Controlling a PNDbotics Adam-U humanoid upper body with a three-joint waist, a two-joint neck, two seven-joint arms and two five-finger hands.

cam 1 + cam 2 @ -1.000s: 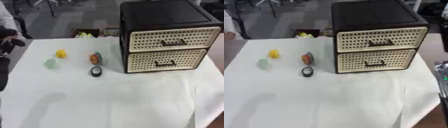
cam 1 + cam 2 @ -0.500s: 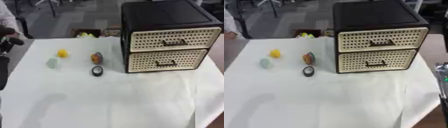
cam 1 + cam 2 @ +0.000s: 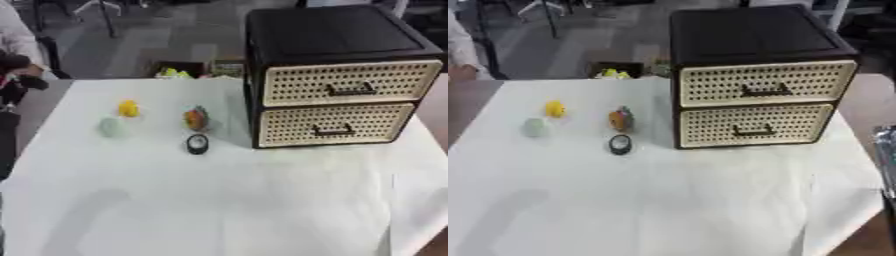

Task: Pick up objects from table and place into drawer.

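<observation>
A black cabinet (image 3: 337, 35) stands at the back right of the white-covered table (image 3: 219, 200). Its two wicker-front drawers are closed, the upper drawer (image 3: 350, 82) above the lower drawer (image 3: 331, 125). To the cabinet's left lie a small yellow object (image 3: 129, 108), a pale green object (image 3: 109, 126), an orange multicoloured object (image 3: 196, 118) and a black round object (image 3: 198, 144). Parts of my hands show at the outer edges of the views.
A dark shape (image 3: 7, 145) runs along the left edge of the left eye view. A grey object (image 3: 885, 150) shows at the right edge of the right eye view. A box with yellow-green contents (image 3: 175, 70) sits on the floor behind the table.
Nothing on the table has moved. The whole picture has shifted slightly, so the camera has moved.
</observation>
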